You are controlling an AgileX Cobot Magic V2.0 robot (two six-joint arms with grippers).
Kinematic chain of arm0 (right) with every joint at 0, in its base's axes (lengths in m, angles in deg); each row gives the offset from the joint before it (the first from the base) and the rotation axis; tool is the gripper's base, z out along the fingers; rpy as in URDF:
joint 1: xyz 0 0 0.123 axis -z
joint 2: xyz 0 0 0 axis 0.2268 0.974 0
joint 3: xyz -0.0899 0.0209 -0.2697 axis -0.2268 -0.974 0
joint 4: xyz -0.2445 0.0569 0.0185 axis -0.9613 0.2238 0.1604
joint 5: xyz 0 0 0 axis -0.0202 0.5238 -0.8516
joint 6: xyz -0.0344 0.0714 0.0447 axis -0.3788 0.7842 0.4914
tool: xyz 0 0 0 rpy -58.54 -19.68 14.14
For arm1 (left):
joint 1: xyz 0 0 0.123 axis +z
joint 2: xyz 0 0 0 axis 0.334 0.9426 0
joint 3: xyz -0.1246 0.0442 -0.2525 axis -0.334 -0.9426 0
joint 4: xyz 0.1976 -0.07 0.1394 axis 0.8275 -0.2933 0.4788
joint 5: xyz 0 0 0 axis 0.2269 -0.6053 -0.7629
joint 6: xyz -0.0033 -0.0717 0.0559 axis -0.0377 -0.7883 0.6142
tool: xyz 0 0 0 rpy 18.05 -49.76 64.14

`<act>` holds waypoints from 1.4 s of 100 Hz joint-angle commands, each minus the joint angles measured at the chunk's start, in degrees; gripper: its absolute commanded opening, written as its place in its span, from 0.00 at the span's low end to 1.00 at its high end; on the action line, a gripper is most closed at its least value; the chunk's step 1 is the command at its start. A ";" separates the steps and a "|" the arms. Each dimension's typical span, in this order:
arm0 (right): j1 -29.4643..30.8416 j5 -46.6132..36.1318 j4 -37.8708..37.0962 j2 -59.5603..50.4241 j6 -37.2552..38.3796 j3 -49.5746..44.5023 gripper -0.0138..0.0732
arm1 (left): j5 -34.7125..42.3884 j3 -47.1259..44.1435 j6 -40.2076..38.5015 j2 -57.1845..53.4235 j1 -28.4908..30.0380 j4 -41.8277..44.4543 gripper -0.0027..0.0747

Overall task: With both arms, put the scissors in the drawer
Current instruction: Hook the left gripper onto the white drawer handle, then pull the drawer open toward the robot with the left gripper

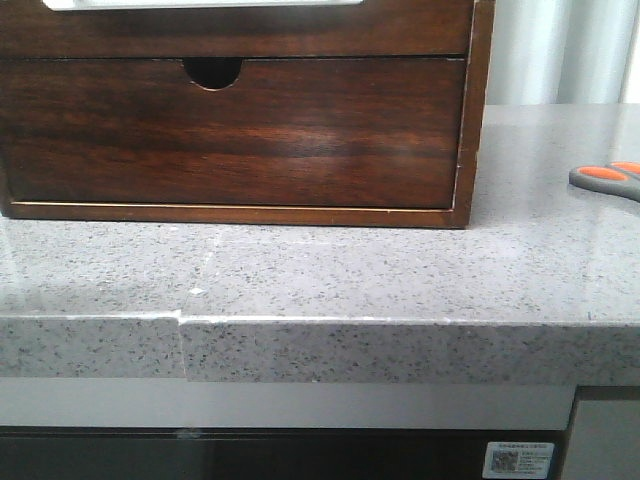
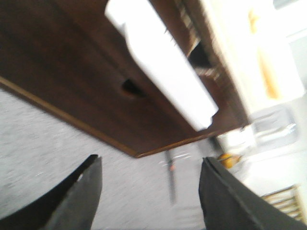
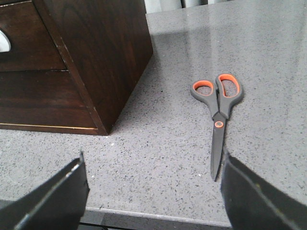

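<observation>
Grey-handled scissors (image 3: 217, 116) with orange-lined loops lie flat and closed on the speckled counter (image 1: 330, 275), well to the right of the wooden box (image 1: 240, 110), blades toward the near edge and loops toward the far side. In the front view only their handles (image 1: 608, 178) show at the right border. The drawer (image 1: 235, 28), dark glossy wood with a white handle across the middle of its front, sits above a lower drawer front (image 1: 230, 135) with a half-round notch. The right gripper (image 3: 153, 191) hovers over the counter's near edge, jaws spread wide and empty, scissors just beyond. The left gripper (image 2: 149, 191) faces the box, jaws likewise apart, holding nothing.
</observation>
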 commanded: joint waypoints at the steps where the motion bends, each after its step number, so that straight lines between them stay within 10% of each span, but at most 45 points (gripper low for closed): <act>1: 0.24 -3.79 -0.05 1.06 -0.62 1.98 0.77 | 0.41 4.13 1.43 4.24 -0.57 -9.40 0.55; 58: 0.24 -0.55 -0.05 1.06 -0.62 0.12 0.77 | -8.79 12.38 7.22 25.60 -0.57 -24.29 0.51; 79: 0.24 -0.32 -0.05 1.06 -0.62 0.12 0.77 | -9.06 12.38 8.92 28.40 -0.57 -24.83 0.35; 94: 0.24 -0.32 -0.05 1.06 -0.62 0.12 0.77 | -8.71 12.38 8.93 28.29 -0.57 -24.83 0.01; 140: 0.24 -1.65 -0.05 1.06 -0.62 0.12 0.77 | -5.72 5.69 9.02 16.83 -6.89 -24.83 0.01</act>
